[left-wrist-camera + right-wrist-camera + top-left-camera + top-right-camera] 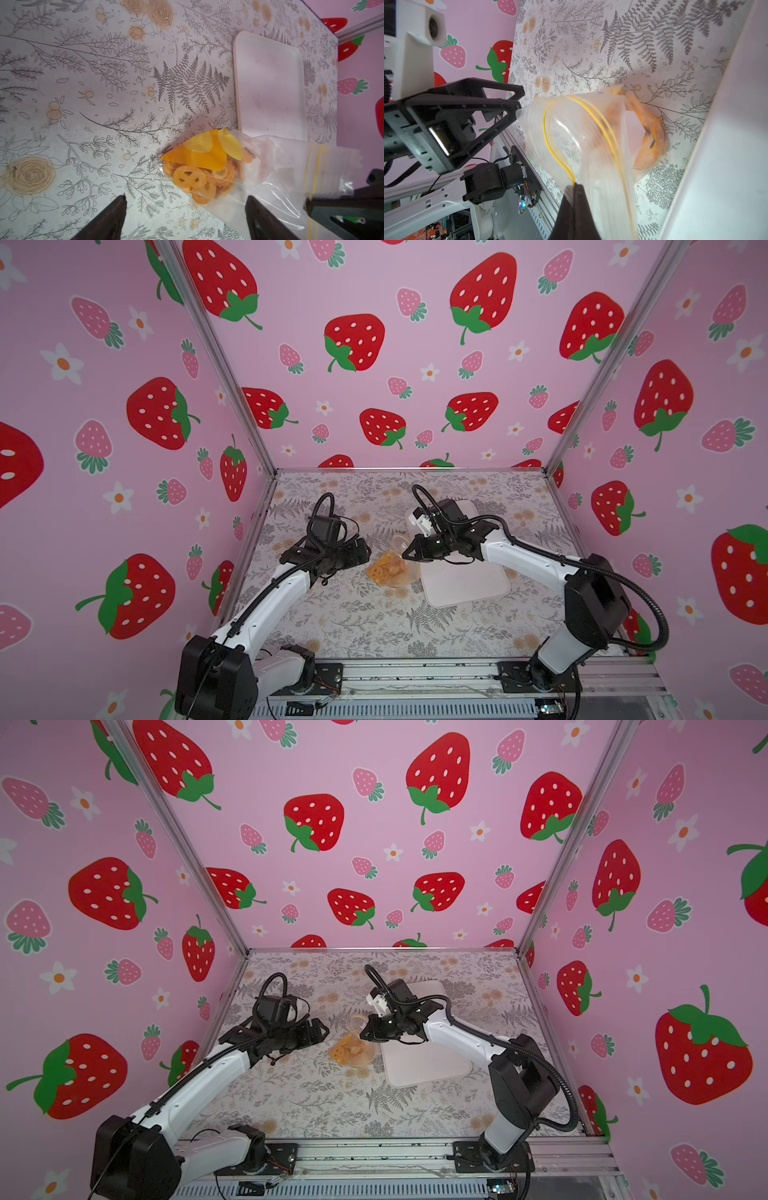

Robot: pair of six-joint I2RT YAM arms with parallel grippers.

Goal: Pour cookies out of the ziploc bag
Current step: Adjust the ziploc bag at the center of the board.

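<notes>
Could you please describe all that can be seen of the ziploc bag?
The ziploc bag is small, clear, crinkly plastic with a yellow-orange patch and thin yellow zip lines at its mouth. The mouth gapes open and is raised, pinched by the shut right gripper. The bottom, full of cookies, rests on the tablecloth beside the white tray. The open left gripper is close; contact is unclear.

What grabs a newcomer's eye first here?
Loud strawberry-print walls surround everything. Mid-table, the right claw pinches the mouth of the ziploc bag, cookies heaped in its bottom beside the white tray. The left claw gapes open by the bag.
</notes>
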